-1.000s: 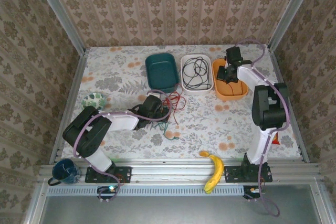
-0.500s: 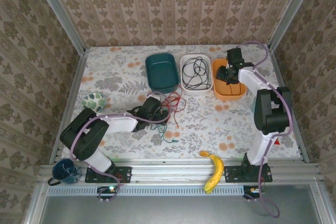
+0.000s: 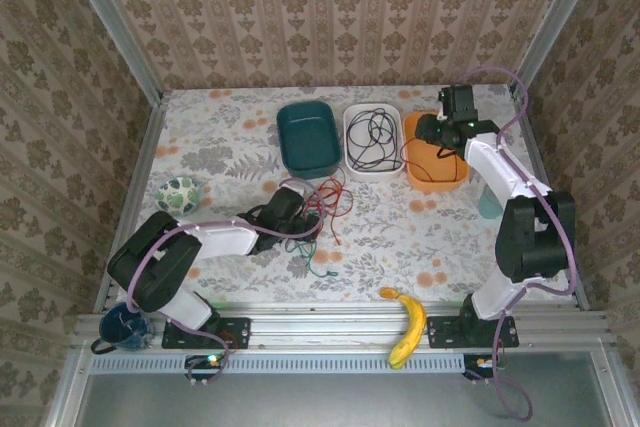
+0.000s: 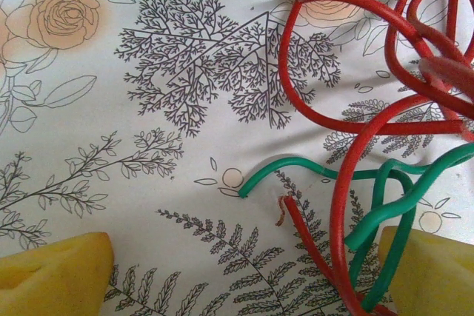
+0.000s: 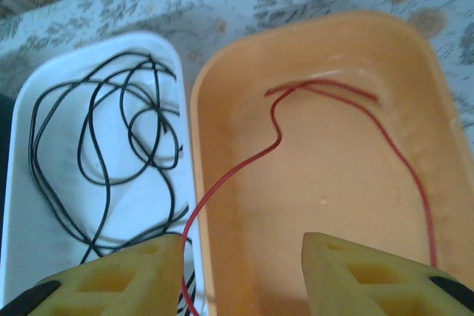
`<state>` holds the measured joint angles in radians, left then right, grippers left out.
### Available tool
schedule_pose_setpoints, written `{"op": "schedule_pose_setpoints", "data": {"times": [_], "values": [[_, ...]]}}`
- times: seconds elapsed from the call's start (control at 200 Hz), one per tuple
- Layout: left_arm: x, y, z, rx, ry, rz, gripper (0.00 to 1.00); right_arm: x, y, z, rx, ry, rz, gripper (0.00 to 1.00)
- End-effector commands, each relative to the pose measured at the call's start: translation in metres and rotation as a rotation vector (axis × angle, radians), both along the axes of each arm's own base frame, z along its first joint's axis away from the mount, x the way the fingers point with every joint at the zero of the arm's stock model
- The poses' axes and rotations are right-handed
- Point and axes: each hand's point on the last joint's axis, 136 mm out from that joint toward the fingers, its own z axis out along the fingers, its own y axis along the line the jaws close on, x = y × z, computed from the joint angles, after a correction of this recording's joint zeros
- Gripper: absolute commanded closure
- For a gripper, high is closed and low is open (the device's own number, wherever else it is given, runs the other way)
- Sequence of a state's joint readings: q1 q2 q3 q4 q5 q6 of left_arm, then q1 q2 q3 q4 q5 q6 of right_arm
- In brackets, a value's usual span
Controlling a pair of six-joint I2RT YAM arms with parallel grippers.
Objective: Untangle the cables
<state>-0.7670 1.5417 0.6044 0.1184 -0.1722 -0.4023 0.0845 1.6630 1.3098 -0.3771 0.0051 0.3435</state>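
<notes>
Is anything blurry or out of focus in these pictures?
Left wrist view: the red cable blurs at the right edge, tablecloth print sharp. Right wrist view: the right tool's fingers look soft, black cable crisp. Top external: evenly lit.

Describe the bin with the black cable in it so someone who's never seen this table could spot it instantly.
Look to the far side of the flowered table, where three bins sit in a row. The white bin is the middle one, between a teal bin and an orange bin. It alone is white and holds a loose black cable.
</notes>
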Motion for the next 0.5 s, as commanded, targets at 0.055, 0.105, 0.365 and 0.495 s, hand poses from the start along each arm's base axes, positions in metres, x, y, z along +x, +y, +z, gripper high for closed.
{"op": "schedule_pose_setpoints", "data": {"times": [0.055,0.105,0.365,0.495], "values": [[-0.005,-0.003,-0.003,0.012,0.023,-0.026,0.07,-0.017,0.022,-0.036,0.054,0.111,0.063,0.53],[-0.005,-0.002,-0.005,0.016,0.029,-0.026,0.07,-0.023,0.025,-0.043,0.069,0.13,0.069,0.53],[-0.007,-0.002,-0.015,0.03,0.056,-0.02,0.07,-0.048,0.026,-0.072,0.077,0.222,0.093,0.53],[-0.005,-0.003,-0.017,0.039,0.063,-0.02,0.07,-0.045,0.026,-0.08,0.067,0.239,0.096,0.53]]}}
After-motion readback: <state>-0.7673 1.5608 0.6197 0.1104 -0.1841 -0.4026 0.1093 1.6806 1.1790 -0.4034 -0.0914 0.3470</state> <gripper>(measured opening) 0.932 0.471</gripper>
